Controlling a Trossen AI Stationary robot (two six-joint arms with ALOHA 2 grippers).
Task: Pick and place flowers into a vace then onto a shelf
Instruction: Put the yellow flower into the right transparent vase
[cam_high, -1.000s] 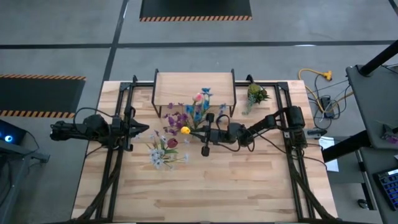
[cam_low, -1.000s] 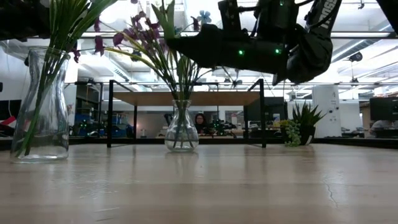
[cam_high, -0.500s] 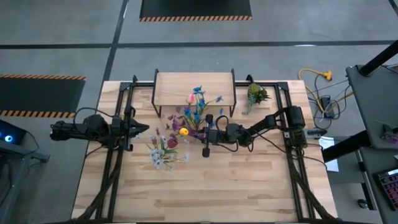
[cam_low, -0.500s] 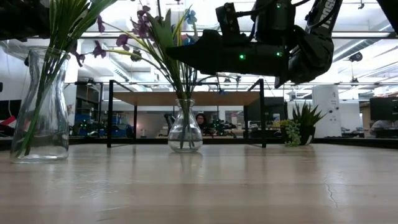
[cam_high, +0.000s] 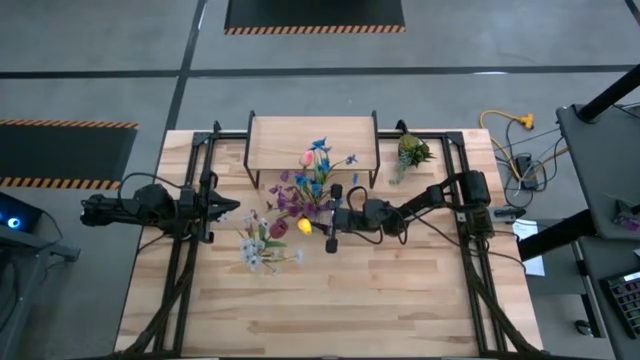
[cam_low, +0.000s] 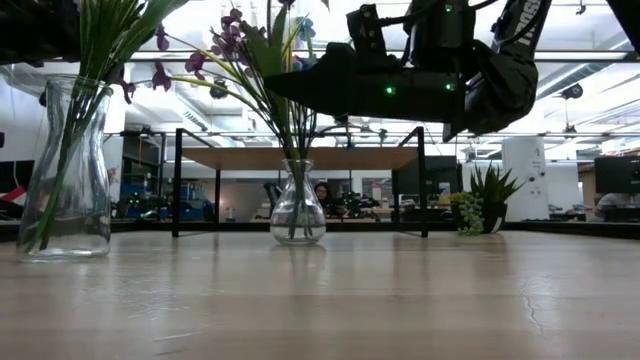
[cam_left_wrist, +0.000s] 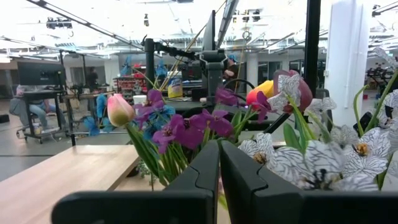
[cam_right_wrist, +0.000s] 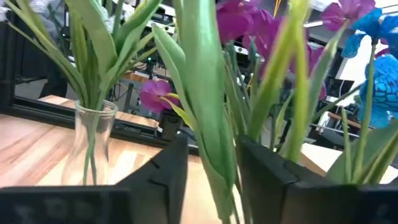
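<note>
A small glass vase (cam_low: 298, 208) stands on the table in front of the shelf (cam_high: 312, 135). It holds purple, blue and pink flowers (cam_high: 305, 185). My right gripper (cam_high: 317, 216) reaches level into their stems above the vase neck and is opening around them. It shows high up in the low view (cam_low: 275, 82). A second, nearer vase (cam_low: 65, 170) carries whitish and dark red flowers (cam_high: 262, 243). My left gripper (cam_high: 228, 207) waits shut near the table's left side, pointing at both bunches. My right gripper has the flowers' green stems and a broad leaf (cam_right_wrist: 214, 134), above the vase neck, between its two fingers (cam_right_wrist: 171, 171). The fingers come level from the table's right and lie across the upright stems. The vase base stays on the table.
The shelf board on black legs (cam_low: 300, 157) stands just behind the vase. A short leafy sprig (cam_high: 410, 152) sits at the far right. The nearer vase (cam_right_wrist: 93, 137) stands close to the left of my right gripper. Bare tabletop (cam_high: 380, 300) lies toward the near edge.
With my right gripper among the stems, the bunch has swung and its heads have shifted. The small vase has slid a little toward the table's right. Most of this happened early in the second, and little has moved since.
</note>
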